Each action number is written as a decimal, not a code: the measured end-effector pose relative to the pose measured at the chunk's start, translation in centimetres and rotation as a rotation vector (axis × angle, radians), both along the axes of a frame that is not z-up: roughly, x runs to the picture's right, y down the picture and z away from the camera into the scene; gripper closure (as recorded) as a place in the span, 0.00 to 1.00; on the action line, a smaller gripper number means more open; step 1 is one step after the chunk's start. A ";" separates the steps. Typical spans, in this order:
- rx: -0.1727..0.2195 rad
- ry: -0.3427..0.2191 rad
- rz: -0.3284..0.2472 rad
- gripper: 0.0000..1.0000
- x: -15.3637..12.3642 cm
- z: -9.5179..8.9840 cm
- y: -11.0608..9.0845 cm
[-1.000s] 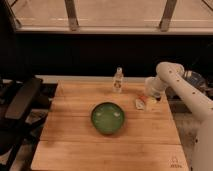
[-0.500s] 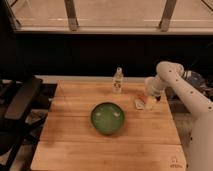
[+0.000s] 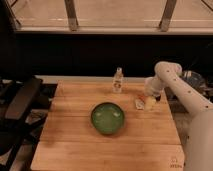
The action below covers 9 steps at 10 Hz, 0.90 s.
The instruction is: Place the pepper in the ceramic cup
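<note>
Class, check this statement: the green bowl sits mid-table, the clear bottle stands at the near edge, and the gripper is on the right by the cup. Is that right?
One point is wrong: the camera view shows the bottle at the far edge of the table, behind the green bowl, not at the near edge. The gripper is indeed on the right, by the ceramic cup.

The gripper (image 3: 148, 97) hangs low over the far right part of the surface (image 3: 70, 137), just above the ceramic cup (image 3: 150, 104), and it covers the top of the cup. The pepper (image 3: 142, 95) is only a tiny orange-red speck beside the gripper, too small to tell if it is held or touching anything. The arm (image 3: 172, 82) and the robot's white body run off the right and bottom edges. The dark chair (image 3: 17, 107) is cut off on the left. The little mark (image 3: 175, 162) on the surface's near corner is too small to read.
</note>
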<state>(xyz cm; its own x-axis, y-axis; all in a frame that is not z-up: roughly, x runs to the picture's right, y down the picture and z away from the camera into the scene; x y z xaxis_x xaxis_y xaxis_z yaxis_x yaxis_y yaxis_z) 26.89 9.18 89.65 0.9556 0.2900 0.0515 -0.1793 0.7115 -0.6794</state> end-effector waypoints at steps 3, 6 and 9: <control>-0.021 0.017 0.007 0.25 0.5 0.9 0.9; -0.016 0.030 -0.001 0.55 0.7 0.2 1.1; 0.003 0.027 -0.007 0.85 0.0 -0.1 0.7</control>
<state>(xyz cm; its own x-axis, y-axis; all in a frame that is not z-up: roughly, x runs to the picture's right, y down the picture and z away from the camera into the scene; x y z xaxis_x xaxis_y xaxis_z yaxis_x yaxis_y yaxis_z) 26.92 9.91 89.57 0.9587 0.2831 0.0260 -0.1928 0.7146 -0.6724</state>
